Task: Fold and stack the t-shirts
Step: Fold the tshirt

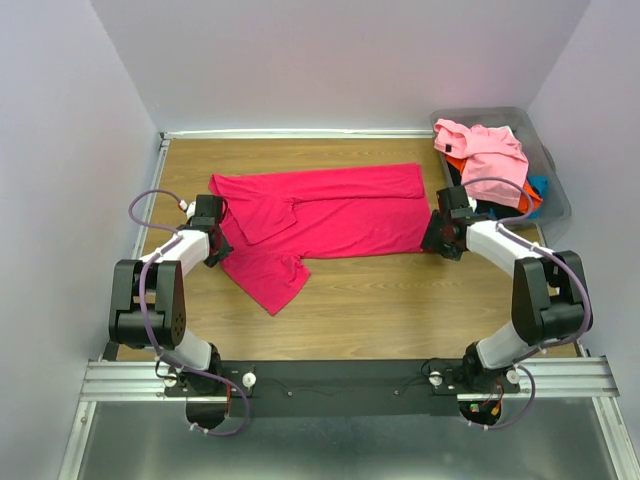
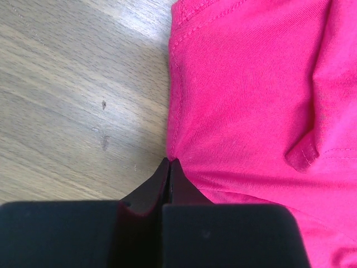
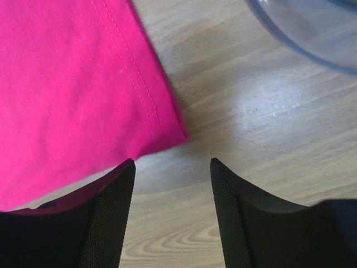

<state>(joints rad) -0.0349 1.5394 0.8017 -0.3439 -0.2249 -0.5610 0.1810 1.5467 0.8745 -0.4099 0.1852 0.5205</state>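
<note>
Wooden table (image 1: 400, 300) fills the centre of the frame, with the crimson t-shirt (image 1: 330, 215) spread across its upper middle, one sleeve trailing lower left. Grey bin (image 1: 556, 182) sits upper right.

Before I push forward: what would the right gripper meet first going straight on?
Probably the hem corner of the crimson t-shirt, just ahead of the open right gripper; depth unclear.

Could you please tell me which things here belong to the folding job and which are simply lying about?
Job: bright crimson-magenta cloth t-shirt, on the table; light pink cloth t-shirt, topmost in the bin.
Lying about: grey plastic bin; wooden table.
</note>
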